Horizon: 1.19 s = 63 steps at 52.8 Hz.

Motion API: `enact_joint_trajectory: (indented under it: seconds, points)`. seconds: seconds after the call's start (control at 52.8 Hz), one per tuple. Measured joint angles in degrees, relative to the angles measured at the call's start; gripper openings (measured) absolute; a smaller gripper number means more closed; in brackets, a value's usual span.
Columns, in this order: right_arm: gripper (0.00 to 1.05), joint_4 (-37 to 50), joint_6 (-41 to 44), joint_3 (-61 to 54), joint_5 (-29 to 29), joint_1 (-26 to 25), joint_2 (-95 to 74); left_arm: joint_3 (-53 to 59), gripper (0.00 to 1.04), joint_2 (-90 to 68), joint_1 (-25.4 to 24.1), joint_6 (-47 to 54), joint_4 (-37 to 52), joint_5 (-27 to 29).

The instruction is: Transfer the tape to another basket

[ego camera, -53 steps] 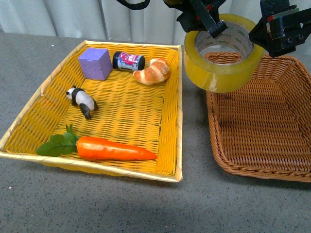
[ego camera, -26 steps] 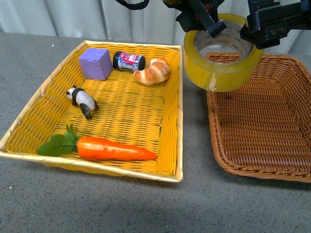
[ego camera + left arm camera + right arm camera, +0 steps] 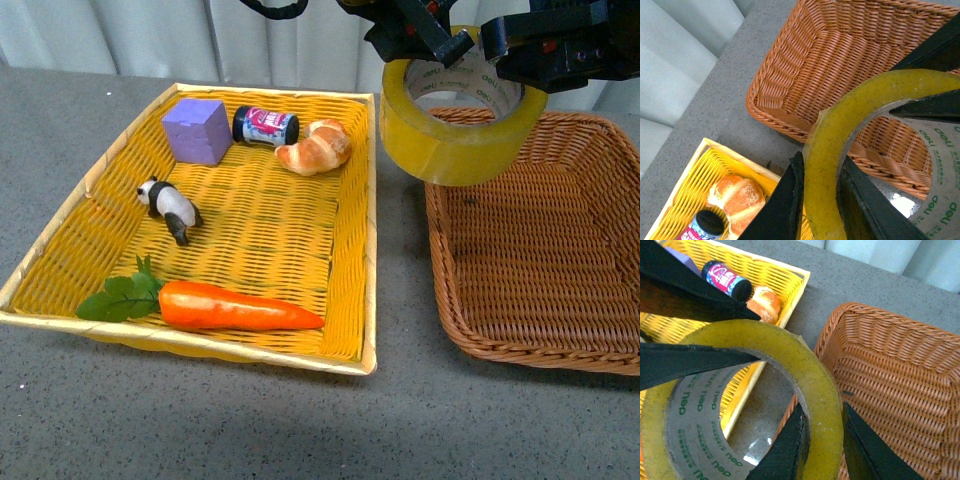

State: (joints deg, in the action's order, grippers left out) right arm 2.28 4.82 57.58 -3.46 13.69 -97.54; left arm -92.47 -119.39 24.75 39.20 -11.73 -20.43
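Note:
The yellow tape (image 3: 455, 135) hangs in the air over the gap between the two baskets, above the brown wicker basket's (image 3: 560, 330) far-left corner. My left gripper (image 3: 432, 52) is shut on the roll's left wall and my right gripper (image 3: 510, 62) is shut on its right wall. In the left wrist view the black fingers (image 3: 785, 205) pinch the tape's wall (image 3: 822, 175), with the brown basket (image 3: 830, 65) beyond. In the right wrist view the fingers (image 3: 790, 450) clamp the tape's wall (image 3: 822, 405) beside the brown basket (image 3: 900, 390).
The bright yellow tray basket (image 3: 60, 230) on the left holds a purple cube (image 3: 196, 130), a small dark jar (image 3: 264, 126), a croissant (image 3: 314, 147), a toy panda (image 3: 170, 209) and a carrot (image 3: 230, 307). A grey tabletop strip (image 3: 400, 260) separates the baskets. The brown basket holds nothing.
My right gripper moved left onto the tape's right rim and closed on it. The tape has shifted slightly right and tilted; the left gripper keeps its hold.

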Motion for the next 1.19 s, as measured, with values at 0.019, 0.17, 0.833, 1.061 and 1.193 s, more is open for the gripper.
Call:
enact_joint_trajectory:
  seconds: [0.019,0.17,0.833,1.061,1.193]
  points:
    - [0.15,0.00,0.22,0.02,0.02,0.00,-0.07,0.00,0.16,0.00,0.00,0.00,0.00,0.00]
    - [0.15,-0.17,0.83,0.28,0.15,0.00,-0.33,0.00,0.16,-0.07,0.00,-0.24,0.00,0.02]
    - [0.15,0.02,1.25,1.11,2.54,-7.65,-6.82,6.45,0.98,2.62,-4.66,-12.28,15.58,22.51]
    - [0.15,2.01,1.11,1.05,3.41,-11.32,-11.91,10.05,0.98,2.64,-11.28,-28.17,21.97,34.05]
    - [0.15,2.73,1.36,1.11,3.28,-12.13,-16.28,13.53,0.98,3.41,-12.76,-35.30,25.68,38.60]
